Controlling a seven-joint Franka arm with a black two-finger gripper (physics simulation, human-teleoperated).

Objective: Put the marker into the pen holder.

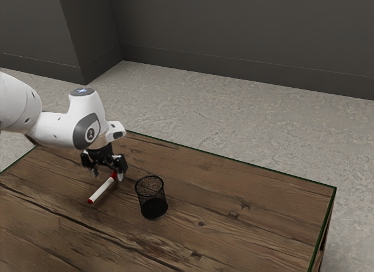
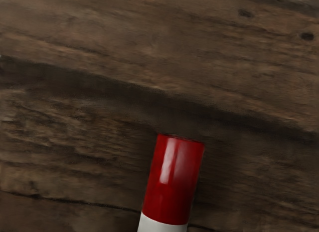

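One end effector, mine: open, its two fingers spread apart, low over the surface. One marker, white with red ends: lying on the wooden surface, outside the pen holder, one red end near a fingertip. One pen holder, black mesh, round: upright, near the marker.

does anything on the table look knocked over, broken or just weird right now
Nothing stands out: the pen holder stands upright, and the marker lies beside it on the table, one end by the open gripper, with no visible damage.
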